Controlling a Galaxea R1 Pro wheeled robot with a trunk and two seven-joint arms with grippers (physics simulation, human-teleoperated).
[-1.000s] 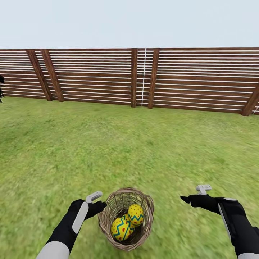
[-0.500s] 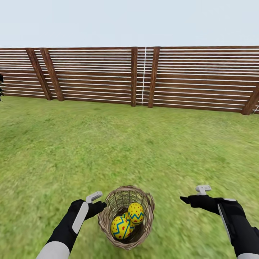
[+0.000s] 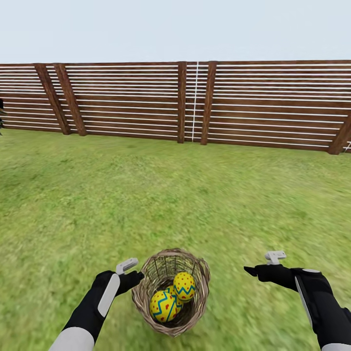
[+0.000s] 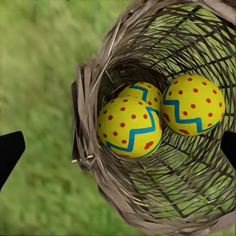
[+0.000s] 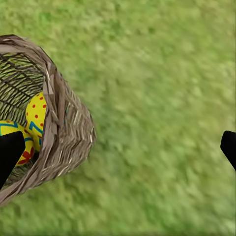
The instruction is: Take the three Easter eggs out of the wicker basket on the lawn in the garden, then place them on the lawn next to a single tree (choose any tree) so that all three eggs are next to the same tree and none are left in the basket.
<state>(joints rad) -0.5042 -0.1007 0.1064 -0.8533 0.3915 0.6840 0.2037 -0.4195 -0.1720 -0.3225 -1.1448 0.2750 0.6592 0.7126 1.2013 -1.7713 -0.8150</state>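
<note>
**Eggs all in the basket, nothing moved to a tree yet**

From where I stand the job looks barely begun. The wicker basket (image 3: 170,291) sits on the lawn (image 3: 146,195) right in front of the robot, between its two arms, and all three Easter eggs (image 4: 162,115) lie inside it, bunched together on the bottom: one to the fore, one beside it against the wall, and a third half hidden beneath them. None has been lifted out, and none lies on the grass.

The left hand (image 3: 132,275) hovers just beside the basket's rim, its fingers spread wide with the basket between them in the wrist view, gripping nothing. The right hand (image 3: 258,269) hangs well apart from the basket, over bare grass, also spread and empty.

Beyond the lawn runs the slatted wooden fence (image 3: 195,102). I can see no thick trunk from here, so every egg has yet to be taken out and carried to a tree.
</note>
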